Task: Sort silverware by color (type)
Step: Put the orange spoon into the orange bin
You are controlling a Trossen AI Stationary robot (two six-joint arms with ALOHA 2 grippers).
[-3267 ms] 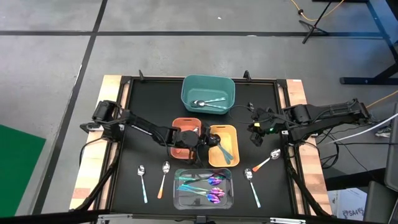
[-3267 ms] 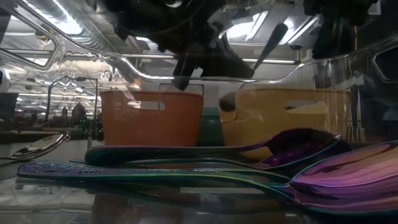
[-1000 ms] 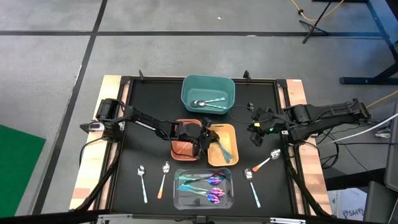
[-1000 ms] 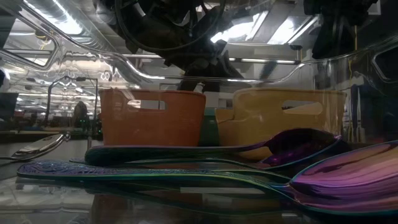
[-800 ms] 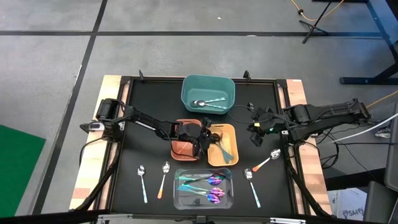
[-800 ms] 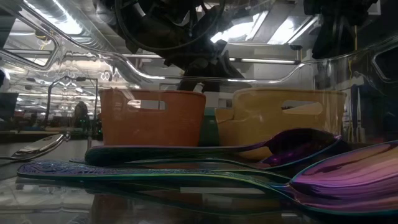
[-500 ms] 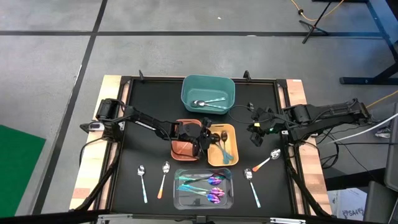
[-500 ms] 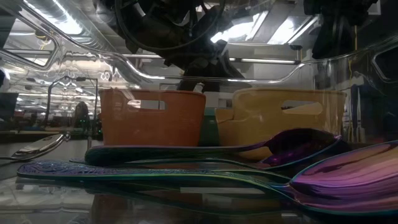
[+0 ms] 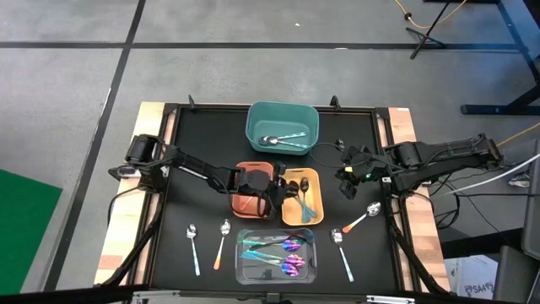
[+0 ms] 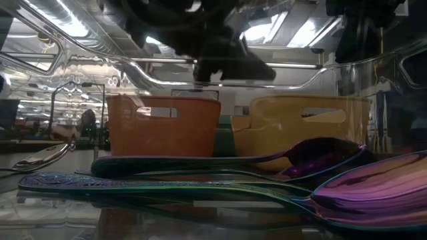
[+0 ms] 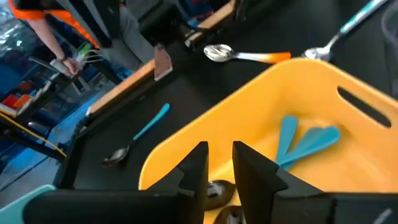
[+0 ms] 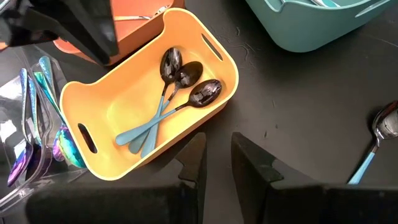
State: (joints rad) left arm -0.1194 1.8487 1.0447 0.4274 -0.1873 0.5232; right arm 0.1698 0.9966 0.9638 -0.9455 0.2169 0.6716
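Observation:
Three black-headed spoons with teal handles [image 12: 180,74] lie in the yellow bin [image 9: 314,211]. My left gripper [image 11: 219,152] hovers over that bin's left end, beside the orange bin [image 9: 249,203]; its fingers stand a little apart with nothing between them. My right gripper [image 12: 217,143] waits above the mat to the right of the yellow bin, also narrowly open and empty. Plain silver spoons [image 9: 283,139] lie in the teal bin [image 9: 253,127]. Iridescent pieces [image 9: 278,253] lie in the clear bin [image 9: 243,272]. Several loose spoons lie flat on the black mat.
Near left of the mat lie a teal-handled spoon [image 9: 193,247] and an orange-handled one [image 9: 222,241]. Near right lie another teal-handled spoon [image 9: 342,252] and an orange-handled one [image 9: 363,219]. The four bins crowd the middle; bare mat shows at far left and far right.
My left gripper has risen a little from between the orange and yellow bins and now hangs above their rims, its wrist slightly rolled. The spoons in the yellow bin lie as they did.

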